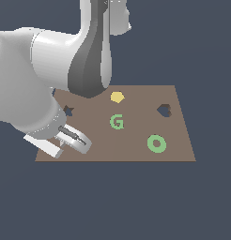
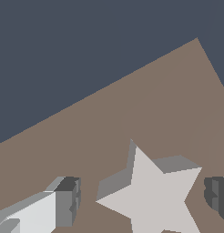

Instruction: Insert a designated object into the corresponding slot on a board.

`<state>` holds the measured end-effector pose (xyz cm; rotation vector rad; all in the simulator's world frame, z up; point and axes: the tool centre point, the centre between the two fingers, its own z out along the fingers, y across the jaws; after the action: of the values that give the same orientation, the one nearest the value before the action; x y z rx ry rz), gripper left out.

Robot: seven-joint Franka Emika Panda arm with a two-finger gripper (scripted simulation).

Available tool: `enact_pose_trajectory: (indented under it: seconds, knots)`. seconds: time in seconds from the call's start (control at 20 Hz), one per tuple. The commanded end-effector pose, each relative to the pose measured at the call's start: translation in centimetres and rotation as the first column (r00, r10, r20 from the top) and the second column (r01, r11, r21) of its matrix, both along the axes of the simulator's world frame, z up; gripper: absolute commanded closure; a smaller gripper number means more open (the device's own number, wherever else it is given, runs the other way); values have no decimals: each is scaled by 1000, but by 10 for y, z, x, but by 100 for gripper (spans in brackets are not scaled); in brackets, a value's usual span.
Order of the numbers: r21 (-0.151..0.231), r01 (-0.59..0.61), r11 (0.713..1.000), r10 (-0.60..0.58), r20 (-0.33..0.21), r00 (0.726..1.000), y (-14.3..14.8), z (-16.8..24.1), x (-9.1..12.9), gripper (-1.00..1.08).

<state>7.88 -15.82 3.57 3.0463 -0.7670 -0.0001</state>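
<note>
A: What does the arm have in hand just now?

B: The grasp, by the look of it. In the wrist view the small pale grey-white five-pointed star block lies flat on the flat brown rectangular board, between the two fingers of the hand. The fingers stand apart, one on each side, and neither touches the star. So the hand is open and holds nothing.

A: And where is that in the scene?

B: At the board's near corner on the exterior view's left, where the hand hangs low over the board. The star itself is hidden there behind the hand and the white arm.

A: The target?

B: A little farther back on the same side: the dark star-shaped cutout, partly covered by the arm. It lies near the hand, so the carry should be short.

A: What else is on the board?

B: A green letter O toward the near right, a green letter G mid-board, a dark heart-shaped cutout far right, and a yellow pentagon at the far edge.

A: The next move?

B: Probably closing the fingers squarely on the star, lifting it, then turning it so its five points match the cutout before lowering.
</note>
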Motion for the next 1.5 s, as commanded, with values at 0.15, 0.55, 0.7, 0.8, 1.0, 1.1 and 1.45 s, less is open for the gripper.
enact_pose_trajectory:
  seconds: [0.15,0.55,0.7,0.8,1.0,1.1,1.45]
  knots:
    - [0,1,1000,-1,0,1000,0,-6,0,108]
    - [0,1,1000,-1,0,1000,0,-6,0,108]
    - [0,1,1000,-1,1,1000,0,-3,0,108]
    - [0,1,1000,-1,0,1000,0,-1,0,108]
    - [0,8,1000,-8,-1,1000,-1,-3,0,108]
    - [0,22,1000,-22,0,1000,-1,-3,-1,108]
    - [0,123,992,-123,0,992,-7,-2,-6,108]
